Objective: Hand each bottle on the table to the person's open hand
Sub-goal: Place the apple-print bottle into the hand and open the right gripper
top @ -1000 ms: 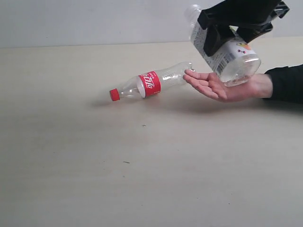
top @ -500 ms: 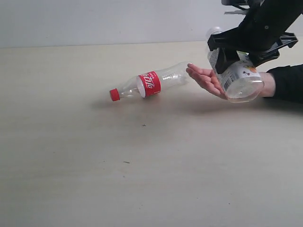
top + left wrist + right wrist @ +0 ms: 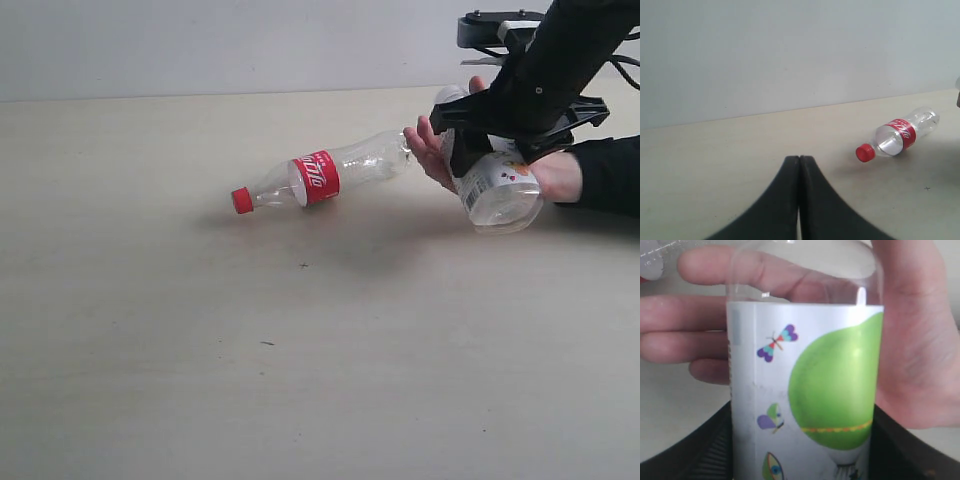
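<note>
Jaws of the right gripper (image 3: 495,135) are clamped on either side of the white-and-green bottle (image 3: 805,390), and it's right there in the person's open hand (image 3: 912,335), label against the palm with the fingers curling behind the clear shoulder. Over to the red-label bottle (image 3: 325,175): it lies on its side on the table (image 3: 300,350), base right by that hand's fingertips, though I can't tell whether they touch, red cap (image 3: 241,200) pointing away. Beyond it from the hand, the left gripper (image 3: 799,200) has its jaws pressed together on nothing.
</note>
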{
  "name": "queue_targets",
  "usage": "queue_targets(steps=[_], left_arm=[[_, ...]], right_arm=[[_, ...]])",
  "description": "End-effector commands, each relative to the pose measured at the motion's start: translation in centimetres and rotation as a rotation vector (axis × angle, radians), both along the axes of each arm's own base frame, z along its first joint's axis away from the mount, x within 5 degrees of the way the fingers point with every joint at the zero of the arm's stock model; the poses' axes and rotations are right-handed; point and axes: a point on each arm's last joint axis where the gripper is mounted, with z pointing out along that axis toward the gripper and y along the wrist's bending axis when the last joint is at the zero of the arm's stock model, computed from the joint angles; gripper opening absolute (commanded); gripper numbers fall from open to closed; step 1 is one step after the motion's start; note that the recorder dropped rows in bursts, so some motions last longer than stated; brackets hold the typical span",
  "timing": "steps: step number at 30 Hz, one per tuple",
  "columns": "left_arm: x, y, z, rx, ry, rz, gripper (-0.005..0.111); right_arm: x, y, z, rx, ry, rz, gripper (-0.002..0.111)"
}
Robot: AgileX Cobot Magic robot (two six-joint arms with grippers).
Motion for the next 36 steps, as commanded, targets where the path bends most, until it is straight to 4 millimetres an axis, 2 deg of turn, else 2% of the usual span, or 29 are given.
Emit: queue_targets(steps=[1, 4, 7, 13, 18, 25, 29, 36], left_arm=[[0.0, 0.0, 0.0, -0.007, -0.005, 0.003, 0.0], [0.0, 0.0, 0.0, -0.007, -0.005, 0.003, 0.0], [0.0, 0.0, 0.0, -0.007, -0.005, 0.003, 0.0], [0.0, 0.0, 0.0, -0.007, -0.005, 0.003, 0.0], [0.0, 0.0, 0.0, -0.007, -0.005, 0.003, 0.0], [0.0, 0.0, 0.0, -0.007, -0.005, 0.003, 0.0], [0.0, 0.0, 0.0, -0.007, -0.005, 0.003, 0.0], [0.0, 0.0, 0.0, -0.007, -0.005, 0.003, 0.0]], right_arm=[[0.1, -0.2, 0.0, -0.012, -0.014, 0.002, 0.072], [0.2, -0.2, 0.0, -0.023, -0.019, 0.011, 0.088], [0.2, -0.3, 0.0, -0.033, -0.024, 0.016, 0.098], [0.1, -0.3, 0.8, -0.03, -0.053, 0.017, 0.101], [-0.3, -0.4, 3.7, -0.022, -0.093, 0.021, 0.101], [-3.2, -1.0, 8.5, -0.029, -0.122, 0.097, 0.101], [-5.0, -0.9, 10.1, 0.012, -0.093, 0.16, 0.094], [-7.9, 0.6, 13.7, 0.243, -0.148, 0.248, 0.059]])
